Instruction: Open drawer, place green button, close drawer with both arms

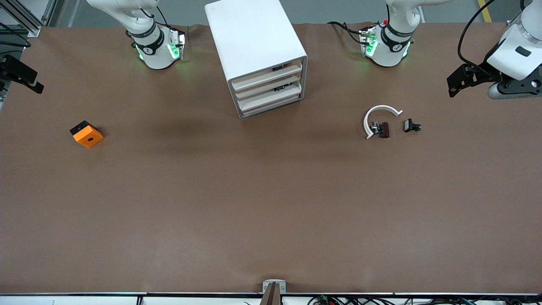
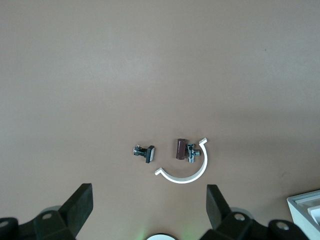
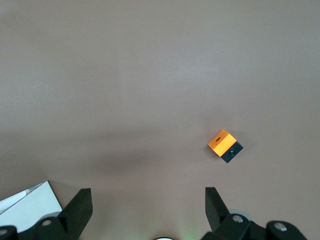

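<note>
The white cabinet stands between the arm bases, and its two drawers are both pushed in. The button lies inside a white open ring toward the left arm's end; it also shows in the left wrist view. My left gripper hangs high over that end of the table, open and empty. My right gripper hangs high over the right arm's end of the table, open and empty.
A brown clip piece touches the button, and a black clip piece lies beside the ring. An orange block with a black hole lies toward the right arm's end. A cabinet corner shows in both wrist views.
</note>
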Controlling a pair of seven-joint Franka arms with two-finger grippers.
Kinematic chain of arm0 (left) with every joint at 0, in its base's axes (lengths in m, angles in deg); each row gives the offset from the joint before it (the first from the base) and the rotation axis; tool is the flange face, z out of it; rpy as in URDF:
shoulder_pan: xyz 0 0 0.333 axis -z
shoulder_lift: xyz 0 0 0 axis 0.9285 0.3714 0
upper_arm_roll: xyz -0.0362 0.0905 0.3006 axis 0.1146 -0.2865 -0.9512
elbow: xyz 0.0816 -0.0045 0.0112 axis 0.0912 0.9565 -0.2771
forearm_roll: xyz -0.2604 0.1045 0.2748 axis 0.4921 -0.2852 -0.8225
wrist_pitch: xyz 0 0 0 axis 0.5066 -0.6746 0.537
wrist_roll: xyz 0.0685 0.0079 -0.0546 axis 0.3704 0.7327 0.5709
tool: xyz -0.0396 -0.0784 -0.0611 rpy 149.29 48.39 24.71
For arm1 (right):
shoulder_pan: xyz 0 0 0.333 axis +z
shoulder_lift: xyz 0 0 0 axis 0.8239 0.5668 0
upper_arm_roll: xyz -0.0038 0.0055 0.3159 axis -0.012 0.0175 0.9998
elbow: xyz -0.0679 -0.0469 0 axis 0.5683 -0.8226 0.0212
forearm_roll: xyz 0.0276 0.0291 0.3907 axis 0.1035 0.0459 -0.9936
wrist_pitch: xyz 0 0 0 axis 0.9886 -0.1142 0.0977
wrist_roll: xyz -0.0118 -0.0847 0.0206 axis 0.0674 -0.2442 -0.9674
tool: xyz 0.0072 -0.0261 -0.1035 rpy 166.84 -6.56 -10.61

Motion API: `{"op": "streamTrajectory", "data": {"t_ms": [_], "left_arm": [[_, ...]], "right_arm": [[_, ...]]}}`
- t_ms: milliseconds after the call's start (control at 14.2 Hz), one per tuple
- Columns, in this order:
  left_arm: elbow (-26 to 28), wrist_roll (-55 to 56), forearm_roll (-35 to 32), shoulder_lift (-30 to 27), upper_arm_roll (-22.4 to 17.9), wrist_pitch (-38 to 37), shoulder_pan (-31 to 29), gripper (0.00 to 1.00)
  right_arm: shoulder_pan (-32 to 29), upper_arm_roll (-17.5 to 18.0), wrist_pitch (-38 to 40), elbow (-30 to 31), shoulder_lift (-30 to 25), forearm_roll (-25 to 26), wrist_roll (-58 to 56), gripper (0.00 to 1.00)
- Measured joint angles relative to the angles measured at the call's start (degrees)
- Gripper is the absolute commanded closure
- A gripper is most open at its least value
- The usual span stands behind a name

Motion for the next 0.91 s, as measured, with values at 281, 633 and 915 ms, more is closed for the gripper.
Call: {"op": "streamTrajectory", "data": {"t_ms": [281,633,915], "left_arm": [[0.1,0.0,0.0,0.0,0.0,0.0,-0.1,0.0],[0.1,0.0,1.9,-0.2,0.0,0.0,-0.1,0.0],[0.9,0.0,2.8,-1.5,0.0,0.1,-0.2,0.0]], "right_arm": [[-0.2,-0.1,0.0,0.1,0.0,-0.3,0.0,0.0],[-1.5,0.0,0.0,0.2,0.0,-1.7,0.0,0.0],[-1.6,0.2,0.0,0.2,0.0,-1.7,0.0,0.0]]}}
